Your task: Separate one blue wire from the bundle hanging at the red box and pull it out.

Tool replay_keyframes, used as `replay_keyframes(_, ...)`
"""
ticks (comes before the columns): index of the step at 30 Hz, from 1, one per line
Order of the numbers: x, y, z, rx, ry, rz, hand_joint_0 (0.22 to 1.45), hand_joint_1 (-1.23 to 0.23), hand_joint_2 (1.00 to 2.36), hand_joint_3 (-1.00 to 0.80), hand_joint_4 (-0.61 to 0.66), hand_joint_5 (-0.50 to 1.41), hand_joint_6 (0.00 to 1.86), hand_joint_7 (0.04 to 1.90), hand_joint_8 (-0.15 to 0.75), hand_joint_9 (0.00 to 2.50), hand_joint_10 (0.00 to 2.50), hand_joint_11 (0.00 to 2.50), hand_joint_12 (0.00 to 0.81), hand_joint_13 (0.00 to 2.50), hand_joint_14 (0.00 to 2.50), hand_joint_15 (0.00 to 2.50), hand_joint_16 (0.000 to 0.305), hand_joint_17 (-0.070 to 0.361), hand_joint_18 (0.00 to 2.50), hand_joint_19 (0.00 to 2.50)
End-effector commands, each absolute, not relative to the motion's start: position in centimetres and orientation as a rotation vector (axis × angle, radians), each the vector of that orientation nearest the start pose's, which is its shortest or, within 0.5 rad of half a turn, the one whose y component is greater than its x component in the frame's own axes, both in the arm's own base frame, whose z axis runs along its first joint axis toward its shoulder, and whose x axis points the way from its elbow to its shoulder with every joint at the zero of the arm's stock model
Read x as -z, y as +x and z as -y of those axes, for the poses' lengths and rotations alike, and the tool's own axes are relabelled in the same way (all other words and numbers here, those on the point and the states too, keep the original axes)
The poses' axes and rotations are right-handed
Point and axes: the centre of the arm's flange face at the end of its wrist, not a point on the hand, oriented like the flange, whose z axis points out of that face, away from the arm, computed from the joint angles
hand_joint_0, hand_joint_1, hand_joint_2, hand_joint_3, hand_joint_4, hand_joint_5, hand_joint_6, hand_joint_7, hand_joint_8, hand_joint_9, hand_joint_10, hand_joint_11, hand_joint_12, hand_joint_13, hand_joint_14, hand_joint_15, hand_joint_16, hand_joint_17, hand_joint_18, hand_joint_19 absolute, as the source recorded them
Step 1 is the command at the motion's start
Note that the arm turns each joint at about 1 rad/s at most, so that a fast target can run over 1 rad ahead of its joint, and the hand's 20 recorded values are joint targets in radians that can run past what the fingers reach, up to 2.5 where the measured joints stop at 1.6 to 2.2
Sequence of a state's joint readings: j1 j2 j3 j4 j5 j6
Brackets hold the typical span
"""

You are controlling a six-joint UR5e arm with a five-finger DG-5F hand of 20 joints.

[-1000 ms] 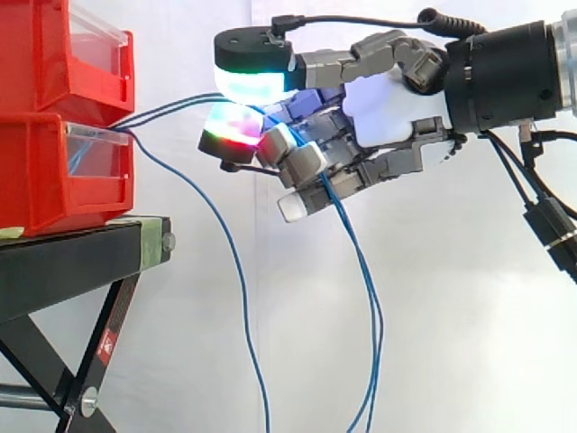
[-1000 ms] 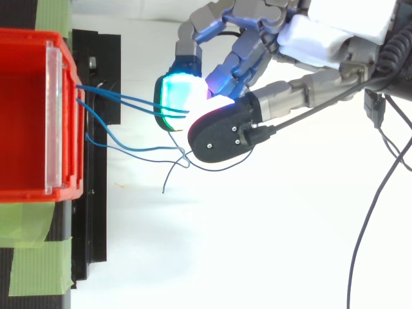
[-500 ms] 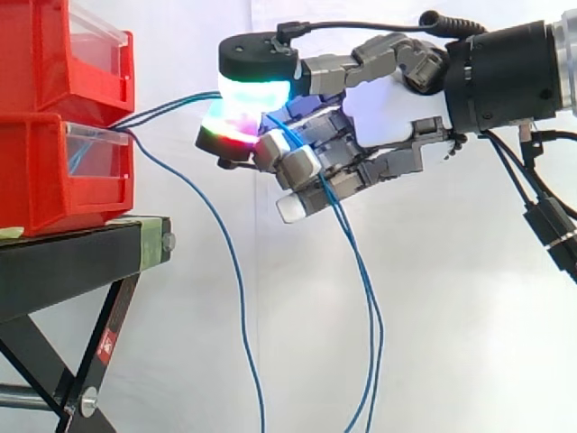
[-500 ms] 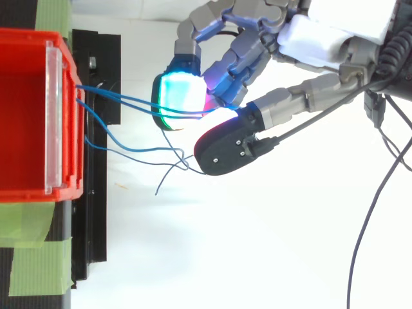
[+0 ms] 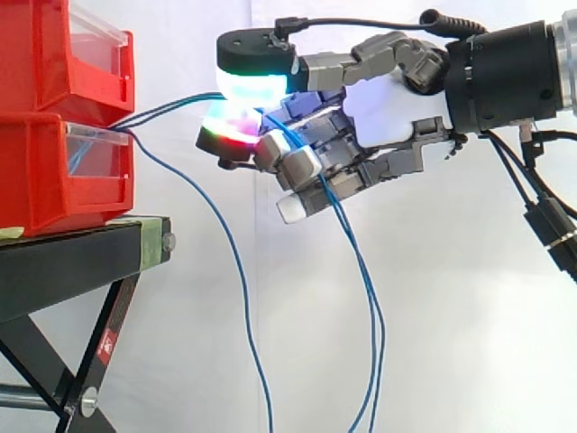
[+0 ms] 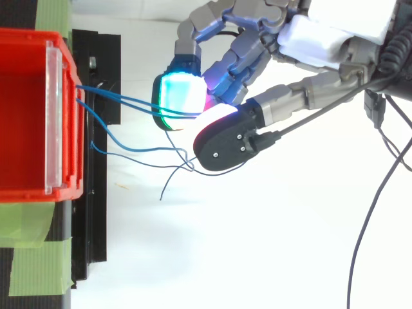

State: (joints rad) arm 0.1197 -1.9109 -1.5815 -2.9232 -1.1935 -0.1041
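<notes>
Several thin blue wires point(image 5: 171, 106) run out of the front of the lower red box point(image 5: 54, 171) toward my hand point(image 5: 388, 113). My hand is to the right of the box, curled, with glowing thumb and finger pads point(image 5: 248, 90) pinched on two of the blue wires point(image 6: 129, 102). These wires pass through the hand and hang down below it point(image 5: 365, 298). Another blue wire point(image 5: 225, 262) drops free from the box. In the top view the red box point(image 6: 26, 116) is at the left and loose wire ends point(image 6: 170, 180) lie below the hand point(image 6: 309, 38).
A second red bin point(image 5: 63, 50) is stacked on the lower one, on a black stand point(image 5: 81, 262) with crossed legs. Green tape point(image 6: 38, 267) marks the stand's top. A white curtain is behind everything.
The thumb has barely moved, staying closed on the wires. The loose wire ends below the hand have swung a little. The box has not moved.
</notes>
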Motion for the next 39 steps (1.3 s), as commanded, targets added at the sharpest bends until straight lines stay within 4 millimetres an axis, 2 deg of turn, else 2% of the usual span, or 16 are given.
replay_keyframes(1, -31.7, 60.48, 9.85, -0.855, 1.317, -1.183, 0.65, -0.8, 1.02, -0.3, 0.2, -0.23, 0.92, 0.95, 0.347, 1.01, 0.01, 1.35, 0.421, 1.2, 0.02, 1.23, 0.058, 0.13, 0.8, 0.67)
replay_keyframes(6, -31.68, 60.44, 9.86, -0.853, 1.319, -1.186, 0.63, -0.73, 1.02, -0.17, 0.17, -0.23, 0.92, 0.98, 0.348, 1.06, 0.01, 1.33, 0.427, 1.21, 0.02, 1.24, 0.057, 0.129, 0.8, 0.7)
replay_keyframes(10, -31.68, 60.44, 9.86, -0.854, 1.32, -1.185, 0.62, -0.71, 1.02, -0.16, 0.18, -0.22, 0.92, 0.98, 0.354, 1.07, 0.01, 1.34, 0.43, 1.22, 0.02, 1.23, 0.059, 0.132, 0.82, 0.69)
replay_keyframes(15, -31.68, 60.44, 9.86, -0.854, 1.32, -1.185, 0.59, -0.73, 1.01, -0.3, 0.2, -0.22, 0.91, 0.99, 0.35, 1.06, 0.02, 1.35, 0.425, 1.21, 0.02, 1.24, 0.059, 0.133, 0.8, 0.71)
replay_keyframes(22, -31.68, 60.44, 9.86, -0.854, 1.32, -1.185, 0.61, -0.72, 1.02, -0.23, 0.2, -0.22, 0.91, 0.99, 0.346, 1.08, 0.02, 1.35, 0.423, 1.21, 0.02, 1.23, 0.058, 0.131, 0.8, 0.7)
replay_keyframes(27, -31.68, 60.44, 9.86, -0.854, 1.32, -1.185, 0.59, -0.72, 1.01, -0.33, 0.21, -0.22, 0.91, 0.99, 0.349, 1.07, 0.02, 1.35, 0.425, 1.21, 0.02, 1.23, 0.059, 0.132, 0.8, 0.7)
replay_keyframes(32, -31.68, 60.44, 9.86, -0.854, 1.32, -1.185, 0.58, -0.73, 1.01, -0.35, 0.21, -0.22, 0.91, 0.99, 0.35, 1.06, 0.02, 1.35, 0.424, 1.21, 0.02, 1.23, 0.059, 0.133, 0.8, 0.69)
replay_keyframes(36, -31.68, 60.44, 9.86, -0.854, 1.32, -1.185, 0.6, -0.77, 1.01, -0.33, 0.2, -0.23, 0.9, 0.99, 0.341, 0.99, 0.02, 1.33, 0.431, 1.16, 0.02, 1.21, 0.058, 0.131, 0.77, 0.68)
replay_keyframes(39, -31.68, 60.44, 9.86, -0.854, 1.32, -1.185, 0.63, -0.9, 1.01, -0.38, 0.21, -0.25, 0.9, 0.98, 0.329, 0.9, 0.02, 1.33, 0.432, 1.08, 0.03, 1.16, 0.059, 0.133, 0.73, 0.63)
